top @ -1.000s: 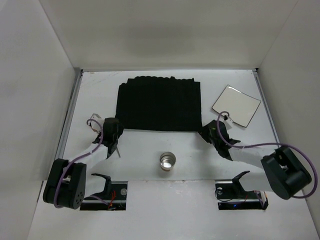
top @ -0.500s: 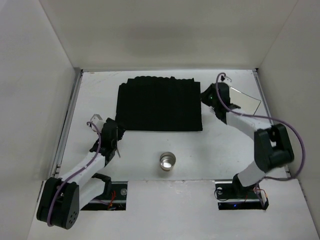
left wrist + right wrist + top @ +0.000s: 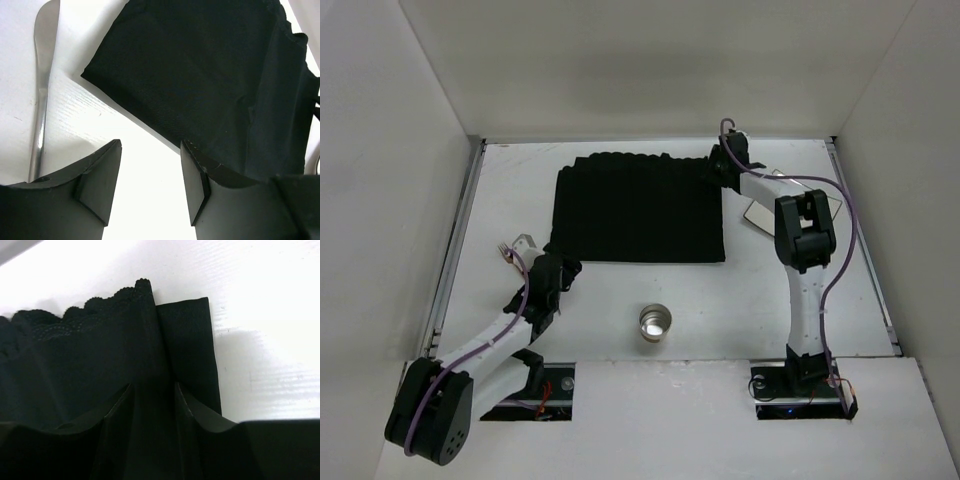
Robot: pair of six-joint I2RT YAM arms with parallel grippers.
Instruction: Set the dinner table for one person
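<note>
The white dinner table (image 3: 740, 290) holds a black cloth mat (image 3: 638, 210) at its middle. My right gripper (image 3: 714, 170) is over the mat's far right corner. In the right wrist view the gripper (image 3: 152, 390) is open, with a raised fold of the mat (image 3: 100, 355) between the fingers. My left gripper (image 3: 567, 270) is open and empty over bare table at the mat's near left corner (image 3: 150, 150). A metal utensil handle (image 3: 42, 75) lies left of it. A steel cup (image 3: 655, 322) stands near the front centre.
A square glassy plate (image 3: 757, 212) lies right of the mat, partly hidden by my right arm. White walls border the table on the left, far and right sides. The arm bases sit at the near edge.
My right arm has swung from the mat's near right corner to its far right corner. My left gripper has shifted slightly to the right, beside the utensil.
</note>
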